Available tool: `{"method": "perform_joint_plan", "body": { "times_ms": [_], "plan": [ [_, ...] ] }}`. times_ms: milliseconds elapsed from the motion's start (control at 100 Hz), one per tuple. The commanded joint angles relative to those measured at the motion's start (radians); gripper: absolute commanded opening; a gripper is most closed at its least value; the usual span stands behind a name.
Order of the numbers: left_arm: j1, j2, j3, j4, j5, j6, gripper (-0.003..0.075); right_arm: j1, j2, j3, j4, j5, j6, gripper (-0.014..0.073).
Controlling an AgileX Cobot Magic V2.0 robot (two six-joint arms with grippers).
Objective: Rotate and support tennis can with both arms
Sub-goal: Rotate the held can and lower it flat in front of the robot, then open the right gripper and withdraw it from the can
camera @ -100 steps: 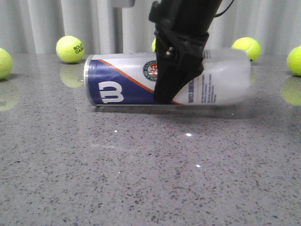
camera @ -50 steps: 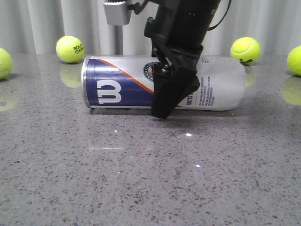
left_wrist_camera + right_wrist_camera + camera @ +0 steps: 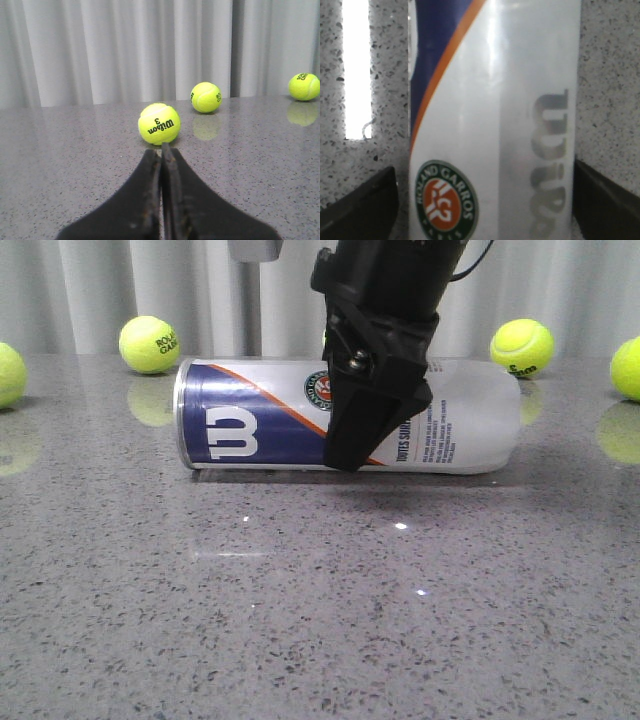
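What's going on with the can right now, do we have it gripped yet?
The tennis can lies on its side on the table. The right gripper is down over its middle, one finger on each side; whether the pads actually touch can't be told. The left gripper is shut, away from the can, pointing at a tennis ball. Nothing is lifted yet.

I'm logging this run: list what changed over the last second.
The tennis can slid slightly left and rolled, its W logo now facing more squarely forward. The right claw dipped, then rose a little, straddling the can's middle. Can stays lying on the table; tennis balls unmoved.
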Motion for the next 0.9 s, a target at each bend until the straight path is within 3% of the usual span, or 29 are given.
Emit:
{"method": "perform_joint_plan", "body": {
  "times_ms": [0, 890],
  "plan": [
    [0.001, -0.04, 0.048, 0.0, -0.075, -0.008, -0.0021, -0.001, -0.061, -0.025, 0.006, -0.01, -0.008, 0.0648],
    [0.001, -0.04, 0.048, 0.0, -0.075, -0.008, -0.0021, -0.001, -0.107, -0.031, -0.013, -0.018, -0.008, 0.0648]
  ]
}}
